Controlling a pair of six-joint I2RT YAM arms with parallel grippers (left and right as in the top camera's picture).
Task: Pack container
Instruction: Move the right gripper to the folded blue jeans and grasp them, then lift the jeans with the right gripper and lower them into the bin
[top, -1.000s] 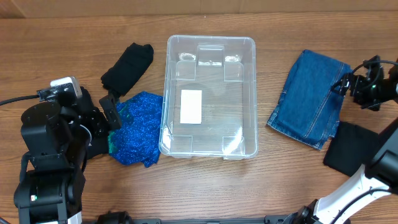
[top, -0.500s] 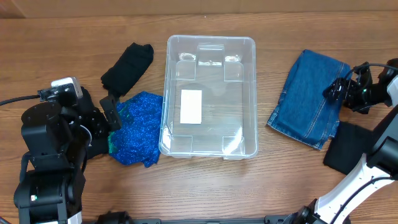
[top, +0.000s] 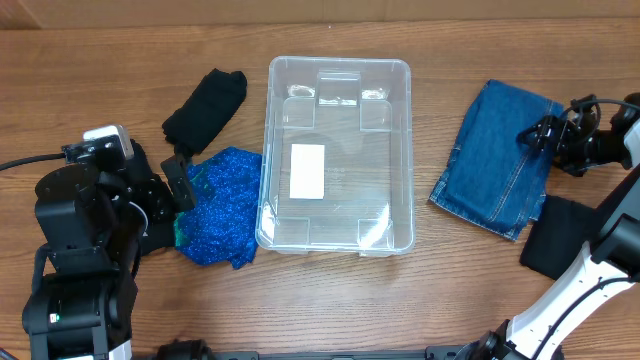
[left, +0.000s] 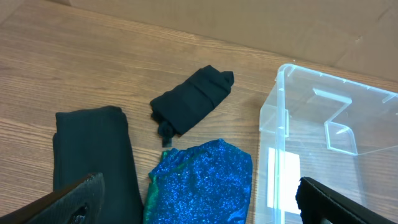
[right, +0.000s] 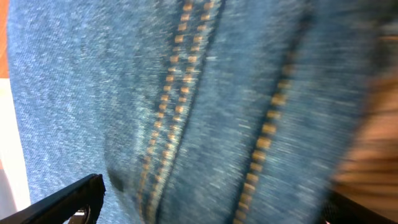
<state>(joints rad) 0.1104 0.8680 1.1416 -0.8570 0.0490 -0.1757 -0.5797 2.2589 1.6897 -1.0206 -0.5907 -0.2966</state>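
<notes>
The clear container stands mid-table, empty, with a white label on its bottom; its corner shows in the left wrist view. A sparkly blue cloth lies against its left side. My left gripper is open above the cloth's left edge; in the left wrist view the blue cloth lies between the jaws. Folded jeans lie right of the container. My right gripper is open, close over the jeans' right edge; denim fills the view between its jaws.
A rolled black cloth lies at the far left of the container, also in the left wrist view. A flat black cloth lies under my left arm. Another black cloth lies right of the jeans, near the front.
My right gripper has moved left from beyond the jeans' right edge onto that edge. The left arm, the container and the cloths have not moved.
</notes>
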